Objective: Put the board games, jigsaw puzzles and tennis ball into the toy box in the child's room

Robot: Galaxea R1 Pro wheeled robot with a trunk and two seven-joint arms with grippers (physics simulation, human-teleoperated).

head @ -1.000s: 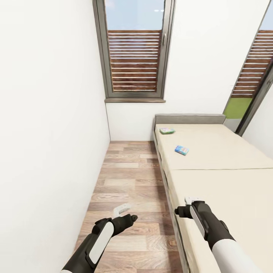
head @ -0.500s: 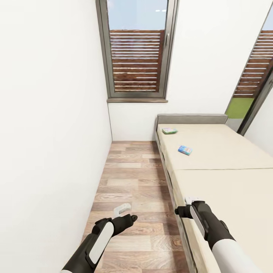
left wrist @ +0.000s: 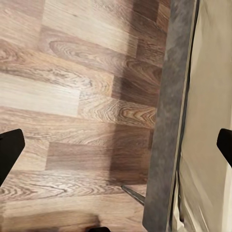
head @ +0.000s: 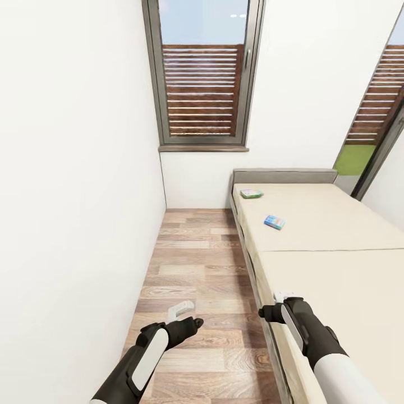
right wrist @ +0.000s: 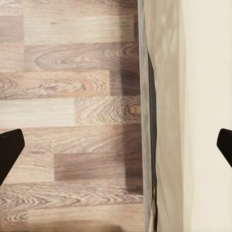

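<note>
The head view looks down a narrow strip of wood-plank floor between a white wall on the left and the bed on the right. The bed has a plain beige mattress in two sections, a grey frame and a grey headboard against the far wall, with a tall grey-framed window above the end of the floor strip.

Two board games lie on the far section of the mattress, well apart from both arms. A green-edged board game sits near the headboard, close to the bed's left edge. A smaller blue board game lies nearer the robot and a little further in from that edge.

The left end effector hangs over the floor, empty, and the left wrist view shows its dark fingertips spread wide over the planks and the bed's grey frame. The right end effector hovers at the near left edge of the mattress, also empty, its fingertips spread wide in the right wrist view.
</note>
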